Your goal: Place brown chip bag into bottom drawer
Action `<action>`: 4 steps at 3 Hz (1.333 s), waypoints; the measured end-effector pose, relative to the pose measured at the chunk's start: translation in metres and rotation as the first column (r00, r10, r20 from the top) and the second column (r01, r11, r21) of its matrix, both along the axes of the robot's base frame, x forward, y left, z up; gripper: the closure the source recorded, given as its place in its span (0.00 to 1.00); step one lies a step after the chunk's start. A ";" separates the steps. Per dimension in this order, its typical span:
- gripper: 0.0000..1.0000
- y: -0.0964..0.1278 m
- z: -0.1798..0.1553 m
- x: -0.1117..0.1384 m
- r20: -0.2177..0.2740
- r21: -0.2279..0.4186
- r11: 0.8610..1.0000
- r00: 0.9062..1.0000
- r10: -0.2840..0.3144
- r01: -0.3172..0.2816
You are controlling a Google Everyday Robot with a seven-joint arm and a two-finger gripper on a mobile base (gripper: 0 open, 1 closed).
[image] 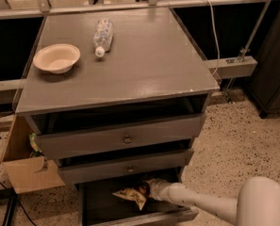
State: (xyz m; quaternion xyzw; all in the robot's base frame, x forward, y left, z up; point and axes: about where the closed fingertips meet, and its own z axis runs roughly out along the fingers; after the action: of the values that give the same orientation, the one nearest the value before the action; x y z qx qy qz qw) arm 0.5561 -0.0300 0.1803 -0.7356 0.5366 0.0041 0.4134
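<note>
Camera view catches the pincer [146, 189] low inside the bottom drawer [144, 217], right against the brown chip bag [129, 195], which sits over the dark floor near the middle. The step looks like the release. It is best to let the bag settle flat, clear of the front wall, then draw the arm [196, 202] straight back out under the middle drawer [127, 168] without snagging the foil. The pincer touches the bag's right end, but how wide it stands, or whether it grips the bag, I cannot tell. Above, the top drawer [123, 138] hangs partly open. Up on the table [144, 74], a bowl [57, 58] and a plastic bottle [103, 36] sit well away from the action.
</note>
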 end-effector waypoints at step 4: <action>0.59 0.005 -0.005 0.019 0.056 -0.001 1.000 0.998 0.001 -0.001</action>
State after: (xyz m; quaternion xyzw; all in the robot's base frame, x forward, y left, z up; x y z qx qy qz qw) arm 0.5755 -0.0250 0.1754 -0.7359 0.5244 -0.0163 0.4279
